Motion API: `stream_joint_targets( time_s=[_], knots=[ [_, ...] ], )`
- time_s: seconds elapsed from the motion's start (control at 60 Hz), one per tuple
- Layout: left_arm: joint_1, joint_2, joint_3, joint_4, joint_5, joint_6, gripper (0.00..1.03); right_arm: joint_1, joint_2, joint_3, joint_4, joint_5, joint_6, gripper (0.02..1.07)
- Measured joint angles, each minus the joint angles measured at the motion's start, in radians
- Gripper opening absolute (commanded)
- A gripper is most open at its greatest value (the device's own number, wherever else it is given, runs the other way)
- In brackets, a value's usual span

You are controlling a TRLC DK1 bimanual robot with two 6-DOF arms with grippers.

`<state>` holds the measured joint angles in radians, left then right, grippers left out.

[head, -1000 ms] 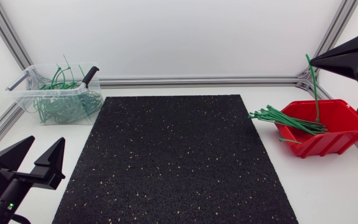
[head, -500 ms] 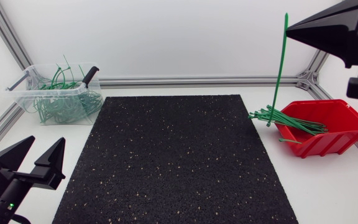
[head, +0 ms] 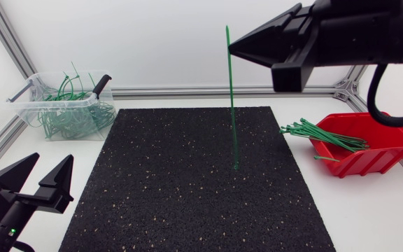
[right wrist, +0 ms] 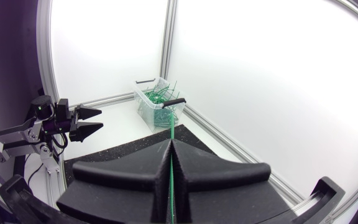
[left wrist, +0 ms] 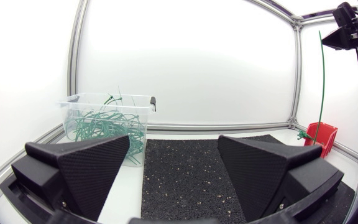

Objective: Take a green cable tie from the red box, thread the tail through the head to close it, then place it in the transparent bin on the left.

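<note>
R jaws pinch green tie, hanging upright over black mat.

light: bright, even | shadows: faint | wrist views: edges bowed

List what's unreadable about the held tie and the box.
- Head view: the cable tie is too thin to tell head from tail at the right gripper.
- Head view: unclear from above whether its lower end touches the mat.
- Head view: the red box has a near wall that hides most of its inside.
</note>
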<state>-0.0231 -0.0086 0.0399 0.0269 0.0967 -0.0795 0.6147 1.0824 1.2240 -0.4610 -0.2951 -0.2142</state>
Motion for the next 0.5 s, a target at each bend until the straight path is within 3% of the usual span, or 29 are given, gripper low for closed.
stream_joint_targets(
  time_s=[0.267, 0.5],
  knots=[
    [-0.006, 0.0, 0.0, 0.0, 0.0, 0.0, 0.99, -0.074, 0.074, 0.0, 0.018, -0.224, 0.123, 0.08],
    [-0.007, 0.0, 0.0, 0.0, 0.0, 0.0, 0.99, -0.146, 0.1, -0.026, 0.046, -0.354, 0.213, 0.08]
  ],
)
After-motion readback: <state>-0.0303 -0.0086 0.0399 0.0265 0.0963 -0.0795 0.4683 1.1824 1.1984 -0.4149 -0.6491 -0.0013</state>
